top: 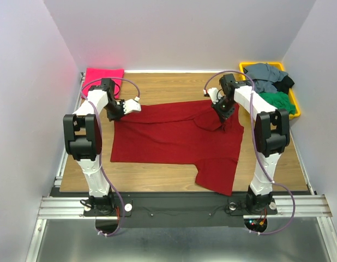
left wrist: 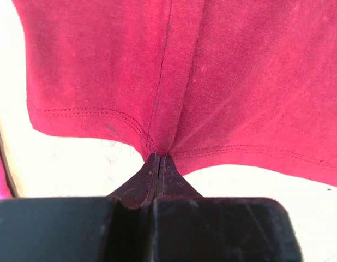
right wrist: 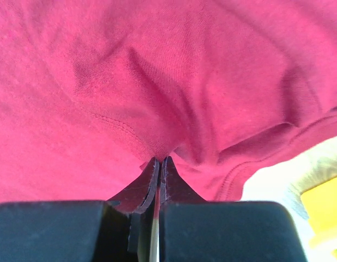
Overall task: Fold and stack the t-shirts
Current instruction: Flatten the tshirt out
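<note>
A dark crimson-red t-shirt (top: 168,136) lies spread across the wooden table, one sleeve hanging toward the near edge. My left gripper (top: 120,112) is shut on its hem at the far left corner; the left wrist view shows the jaws pinching the stitched hem (left wrist: 157,147). My right gripper (top: 222,115) is shut on a bunched fold of the shirt at its far right; the right wrist view shows the fabric (right wrist: 163,109) gathered at the fingertips. A folded hot-pink t-shirt (top: 104,75) lies at the far left corner.
A yellow bin (top: 297,106) at the far right holds grey (top: 264,73), black and green (top: 278,100) shirts. White walls close in on three sides. The table's near edge (top: 179,192) runs just past the hanging sleeve.
</note>
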You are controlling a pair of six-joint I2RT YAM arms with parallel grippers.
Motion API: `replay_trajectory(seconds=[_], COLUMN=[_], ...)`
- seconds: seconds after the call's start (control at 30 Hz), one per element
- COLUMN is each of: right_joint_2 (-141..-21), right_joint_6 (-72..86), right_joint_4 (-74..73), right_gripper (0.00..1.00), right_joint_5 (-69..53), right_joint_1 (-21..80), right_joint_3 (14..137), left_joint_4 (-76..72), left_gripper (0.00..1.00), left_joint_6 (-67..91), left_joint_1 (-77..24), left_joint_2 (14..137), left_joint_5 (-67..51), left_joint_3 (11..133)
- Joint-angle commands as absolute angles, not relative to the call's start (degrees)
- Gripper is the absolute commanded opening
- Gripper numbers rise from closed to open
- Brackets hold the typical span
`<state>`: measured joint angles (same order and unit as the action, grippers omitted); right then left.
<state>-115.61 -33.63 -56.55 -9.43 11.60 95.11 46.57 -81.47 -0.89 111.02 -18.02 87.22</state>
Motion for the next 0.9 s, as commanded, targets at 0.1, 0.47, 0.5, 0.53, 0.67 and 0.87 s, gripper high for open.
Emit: replay_trajectory(seconds=[0.1,0.47,0.5,0.53,0.67,0.87], right_joint_2=[-112.94,-113.73,-113.73,-113.64,-113.64,-113.55], right_joint_6=[-34.37,-34.72,-34.72,-34.89,-34.98,-35.07], right_joint_4=[-58.27,-58.89,-58.89,-58.97,-58.97,-59.06], right_gripper=[0.01,0.01,0.01,0.01,0.01,0.01], right_joint_5=[-10.72,-10.81,-10.72,-10.64,-10.46,-10.63], right_joint_1=[11.16,11.16,11.16,11.16,11.08,11.16], right_joint_3=[97.56,98.17,98.09,98.09,97.82,97.47], left_joint_4=[47.38,46.58,46.58,46.58,46.67,47.02], left_gripper=[0.18,0.26,0.28,0.29,0.30,0.31], left_joint_6=[-81.57,-80.51,-80.42,-80.51,-80.33,-80.51], left_joint_1=[-0.53,-0.53,-0.53,-0.53,-0.70,-0.79], left_joint_2=[110.04,111.71,111.71,111.80,111.97,111.80], left_joint_5=[-18.19,-19.07,-19.25,-19.25,-19.51,-19.95], left_joint_3=[85.26,85.96,85.96,85.87,85.96,86.66])
